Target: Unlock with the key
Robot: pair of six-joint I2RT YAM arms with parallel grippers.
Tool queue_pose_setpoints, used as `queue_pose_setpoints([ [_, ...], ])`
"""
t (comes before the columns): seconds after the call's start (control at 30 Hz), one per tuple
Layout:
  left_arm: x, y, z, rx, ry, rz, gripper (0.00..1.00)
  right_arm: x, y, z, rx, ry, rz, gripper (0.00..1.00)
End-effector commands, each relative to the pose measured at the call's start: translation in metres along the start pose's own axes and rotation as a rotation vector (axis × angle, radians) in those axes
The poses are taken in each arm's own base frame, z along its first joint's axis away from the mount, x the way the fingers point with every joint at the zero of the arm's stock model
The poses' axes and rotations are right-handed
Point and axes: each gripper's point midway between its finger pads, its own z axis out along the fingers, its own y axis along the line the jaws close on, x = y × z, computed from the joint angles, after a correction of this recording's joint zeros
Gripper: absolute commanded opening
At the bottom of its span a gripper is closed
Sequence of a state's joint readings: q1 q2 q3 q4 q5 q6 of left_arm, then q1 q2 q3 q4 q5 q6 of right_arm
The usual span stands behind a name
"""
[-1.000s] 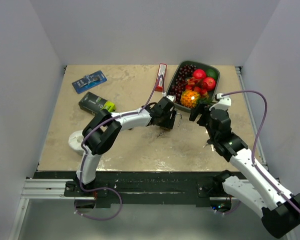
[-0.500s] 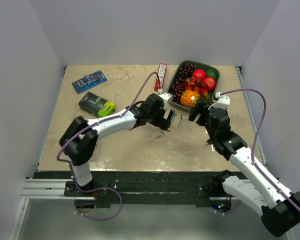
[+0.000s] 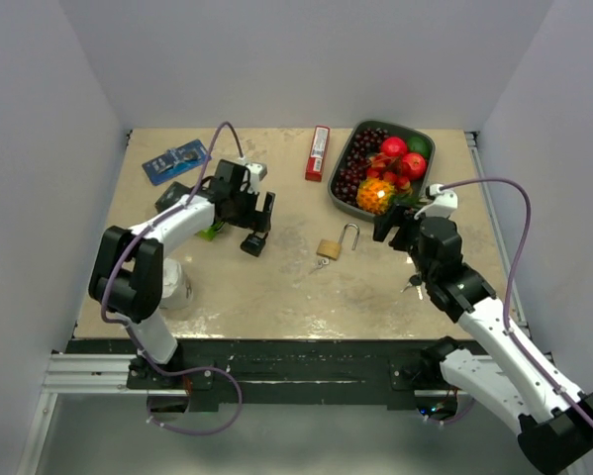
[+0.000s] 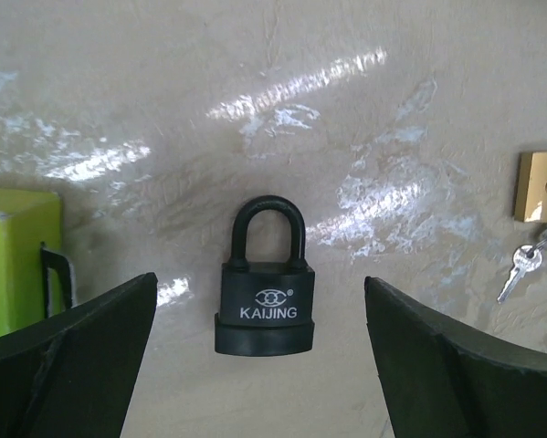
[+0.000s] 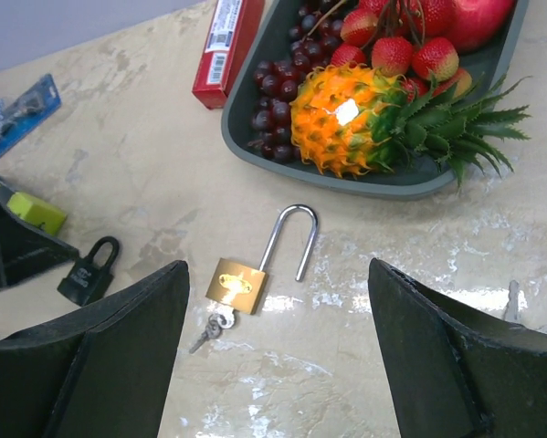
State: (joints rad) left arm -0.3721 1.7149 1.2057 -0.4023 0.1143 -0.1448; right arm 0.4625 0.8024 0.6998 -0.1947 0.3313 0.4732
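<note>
Brass padlock [image 3: 328, 247]: lies loose mid-table now, curved steel shackle sprung open, small silver key [image 3: 319, 265] at its base. Right gripper [image 3: 395, 226]: hovers just right of it, spread wide, arm bent low as before. Left gripper [image 3: 261, 220]: gone from the lock, swung away left, gaping over a matte black padlock [image 4: 264, 306]. Farther back, glossy fruit in a dark tray [image 5: 392, 187].

A brass padlock [image 5: 236, 285] lies flat on the beige surface [image 5: 291, 383], its silver shackle swung open and a small key [image 5: 209, 332] at its base. Well apart to its left lies a black padlock [image 4: 264, 306], shackle closed.
</note>
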Motion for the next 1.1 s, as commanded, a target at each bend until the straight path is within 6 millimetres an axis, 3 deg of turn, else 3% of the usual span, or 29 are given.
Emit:
queue_pose_setpoints([
  [0.0, 0.024, -0.003, 0.012, 0.081, 0.081, 0.001, 0.99, -0.005, 0.002, -0.008, -0.025, -0.022, 0.033, 0.82],
  [0.27, 0.054, -0.005, 0.028, 0.104, 0.187, -0.040, 0.99, 0.002, 0.001, -0.007, -0.025, -0.003, 0.030, 0.82],
  [0.4, 0.069, -0.009, 0.025, 0.124, 0.226, -0.062, 0.99, 0.006, 0.000, -0.005, -0.021, 0.012, 0.028, 0.82],
  [0.57, 0.069, -0.020, 0.015, 0.177, 0.196, -0.074, 0.99, 0.011, -0.001, 0.000, -0.009, 0.027, 0.016, 0.81],
  [0.67, 0.073, -0.005, 0.022, 0.068, 0.218, -0.058, 0.99, 0.013, 0.001, 0.005, -0.013, 0.036, 0.013, 0.81],
  [0.77, 0.087, 0.008, 0.027, -0.066, 0.272, 0.002, 0.92, 0.017, 0.003, 0.010, -0.018, 0.043, 0.019, 0.81],
  [0.83, 0.095, 0.005, 0.028, -0.105, 0.299, 0.043, 0.89, 0.019, 0.003, 0.011, -0.019, 0.049, 0.021, 0.81],
  [0.93, 0.098, 0.009, 0.028, -0.237, 0.301, 0.123, 0.65, 0.024, 0.004, 0.012, -0.028, 0.057, 0.024, 0.81],
  [0.97, 0.099, 0.012, 0.028, -0.292, 0.303, 0.152, 0.44, 0.026, 0.003, 0.012, -0.027, 0.062, 0.023, 0.81],
  [1.07, 0.095, 0.019, 0.022, -0.408, 0.293, 0.200, 0.15, 0.029, 0.000, 0.010, -0.023, 0.066, 0.020, 0.81],
])
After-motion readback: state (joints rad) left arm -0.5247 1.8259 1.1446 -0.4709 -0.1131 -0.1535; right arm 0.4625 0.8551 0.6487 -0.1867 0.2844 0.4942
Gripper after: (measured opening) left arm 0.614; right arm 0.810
